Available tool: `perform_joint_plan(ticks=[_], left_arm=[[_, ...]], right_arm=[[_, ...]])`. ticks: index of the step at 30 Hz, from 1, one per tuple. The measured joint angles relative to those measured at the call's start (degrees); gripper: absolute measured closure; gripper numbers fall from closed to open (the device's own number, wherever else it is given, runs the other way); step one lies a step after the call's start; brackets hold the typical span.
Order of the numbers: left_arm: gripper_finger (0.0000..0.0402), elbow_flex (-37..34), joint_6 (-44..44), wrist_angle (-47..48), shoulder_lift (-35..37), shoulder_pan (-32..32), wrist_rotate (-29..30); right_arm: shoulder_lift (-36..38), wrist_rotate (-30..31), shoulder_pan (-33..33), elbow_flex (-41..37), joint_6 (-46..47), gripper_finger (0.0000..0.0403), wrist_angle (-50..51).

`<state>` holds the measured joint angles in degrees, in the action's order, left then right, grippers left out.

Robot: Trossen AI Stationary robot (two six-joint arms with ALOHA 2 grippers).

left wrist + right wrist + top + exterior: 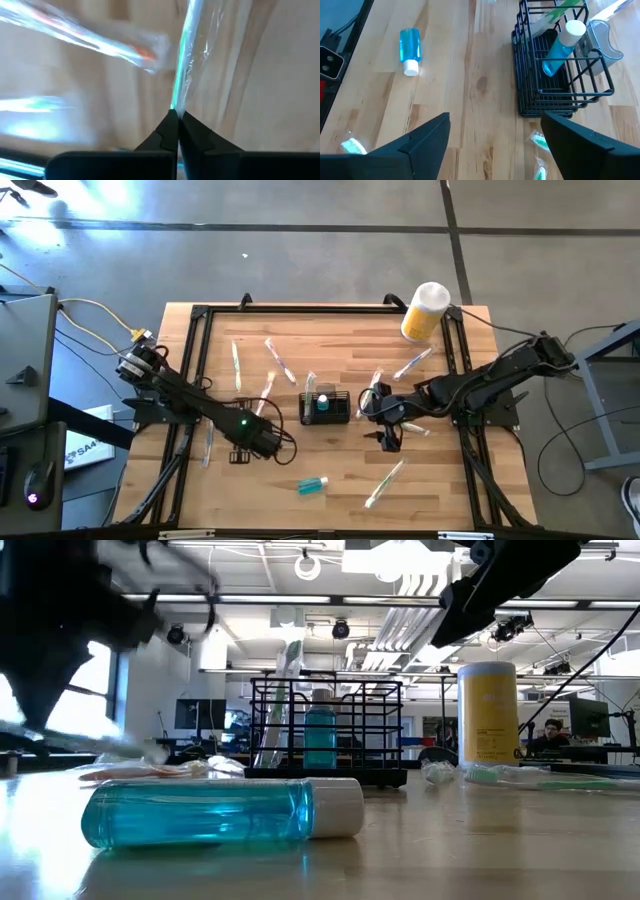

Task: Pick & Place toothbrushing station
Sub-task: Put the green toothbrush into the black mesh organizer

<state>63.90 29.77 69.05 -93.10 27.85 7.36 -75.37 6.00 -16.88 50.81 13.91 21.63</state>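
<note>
The black wire caddy (pixel 325 408) stands mid-counter (pixel 340 490) holding one blue bottle (pixel 562 42), while a second blue bottle (pixel 312 485) lies alone nearer the front edge. The left gripper (pixel 176 117) has its fingers pressed together, pinching one wrapped toothbrush (pixel 182 60). The right gripper (pixel 495 130) hovers just beside the caddy with fingers spread; one yellow cylinder (pixel 425 312) stands at the far edge.
</note>
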Motion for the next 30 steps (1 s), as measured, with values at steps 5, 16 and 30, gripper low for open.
perform_joint_plan(ticks=[5, 16, 30], left_arm=[[0.04, 10.71, -5.63, 7.73, 0.09, 4.83, 11.28], [0.0401, 19.88, -53.43, -3.4, 0.15, 15.51, 42.87], [0.0401, 19.88, -101.78, -38.23, -5.86, 12.68, 61.01]], right_arm=[[0.04, 0.03, 0.02, -0.02, 0.94, 0.0099, -0.51], [0.04, 1.77, 0.04, -0.04, 0.97, 0.0099, -12.53], [0.07, -3.57, 1.58, -0.04, -2.77, 0.0121, -38.49]])
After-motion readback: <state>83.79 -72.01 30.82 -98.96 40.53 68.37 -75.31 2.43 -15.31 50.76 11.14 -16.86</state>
